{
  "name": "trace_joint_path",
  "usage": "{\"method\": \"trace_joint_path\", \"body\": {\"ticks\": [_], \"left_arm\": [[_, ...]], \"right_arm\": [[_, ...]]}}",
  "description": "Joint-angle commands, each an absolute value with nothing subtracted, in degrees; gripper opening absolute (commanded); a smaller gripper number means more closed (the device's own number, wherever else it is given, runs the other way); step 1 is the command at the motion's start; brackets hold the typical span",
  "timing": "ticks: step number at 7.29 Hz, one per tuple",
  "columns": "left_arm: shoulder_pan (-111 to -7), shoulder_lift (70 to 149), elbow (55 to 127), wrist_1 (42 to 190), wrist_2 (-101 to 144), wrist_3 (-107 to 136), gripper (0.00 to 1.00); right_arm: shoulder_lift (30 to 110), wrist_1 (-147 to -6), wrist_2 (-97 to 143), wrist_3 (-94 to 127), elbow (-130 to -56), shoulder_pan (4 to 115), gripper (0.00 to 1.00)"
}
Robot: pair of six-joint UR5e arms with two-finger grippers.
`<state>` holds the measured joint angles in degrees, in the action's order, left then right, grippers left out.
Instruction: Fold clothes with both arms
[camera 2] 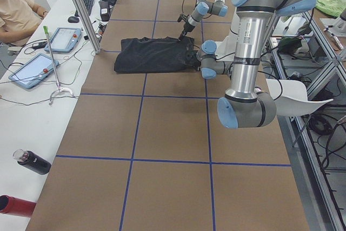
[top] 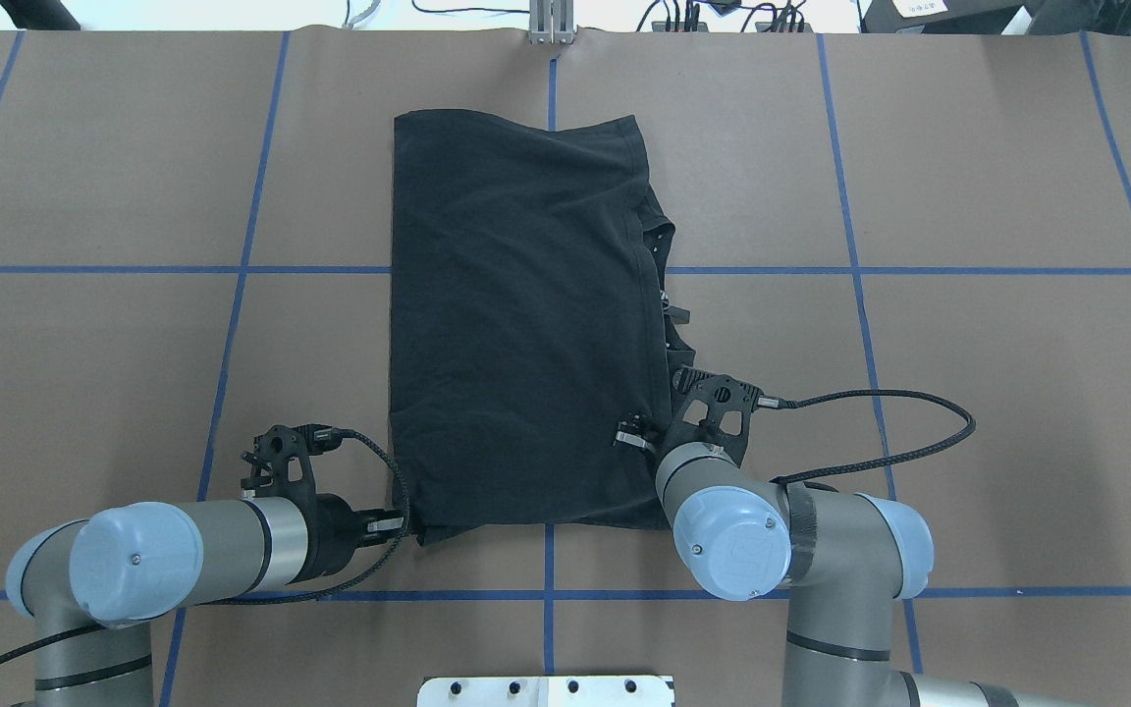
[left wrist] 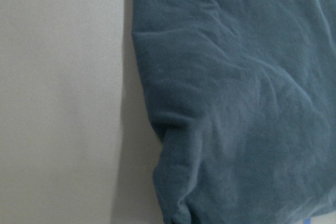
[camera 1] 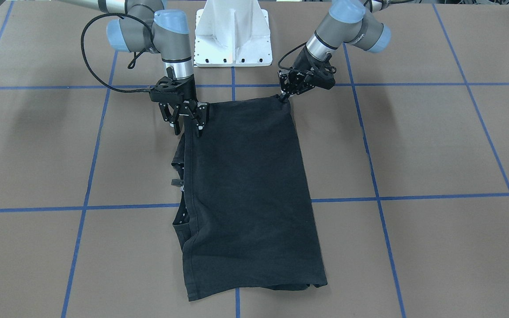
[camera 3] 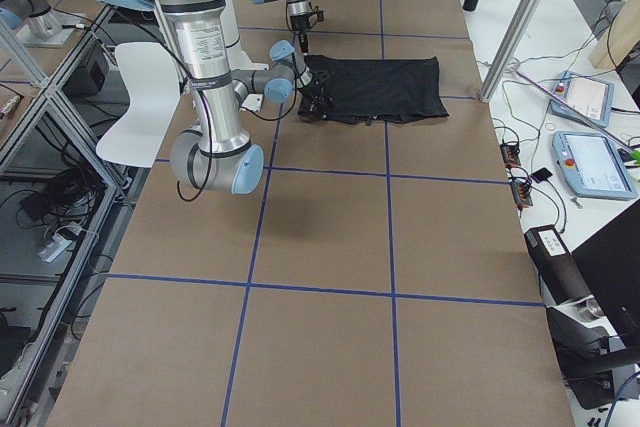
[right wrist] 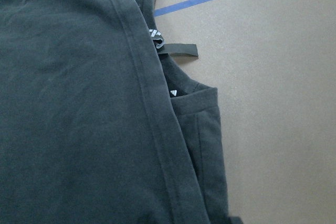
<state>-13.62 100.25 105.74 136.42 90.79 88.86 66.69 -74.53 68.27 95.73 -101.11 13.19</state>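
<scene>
The black T-shirt (camera 1: 245, 185) lies on the brown table, folded in half lengthwise, with its logo hidden; it also shows in the overhead view (top: 516, 314). My left gripper (camera 1: 283, 98) is shut on the shirt's corner nearest the robot, low at the table, and shows in the overhead view (top: 399, 527) too. My right gripper (camera 1: 188, 126) is open, its fingers spread just above the shirt's other near edge, and holds nothing; it shows from overhead (top: 636, 437). The right wrist view shows the shirt's hem and neck label (right wrist: 157, 38). The left wrist view shows cloth and bare table.
The white pedestal base (camera 1: 232, 35) stands between the arms at the table's robot side. Blue tape lines (camera 1: 378, 198) grid the brown table. A side bench holds tablets (camera 2: 32, 68) and bottles (camera 2: 32, 162), with an operator (camera 2: 16, 12) sitting beside it.
</scene>
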Motion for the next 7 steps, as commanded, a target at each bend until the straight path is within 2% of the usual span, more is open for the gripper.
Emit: {"method": "trace_joint_path", "body": {"ticks": [1,3,5,7], "left_arm": [[-13.6,100.4,105.8,136.5,90.8,88.9,0.00],[-13.6,100.4,105.8,136.5,90.8,88.9,0.00],[-13.6,100.5,105.8,136.5,90.8,88.9,0.00],[-13.6,100.5,106.0,136.5,90.9,88.8,0.00]], "right_arm": [[66.4,-74.5,68.3,95.8,-101.1,13.1,0.20],[66.5,-74.5,68.2,95.6,-101.1,13.0,0.22],[66.5,-74.5,68.2,95.6,-101.7,13.1,0.19],[66.6,-74.5,68.2,95.6,-102.0,13.1,0.00]]}}
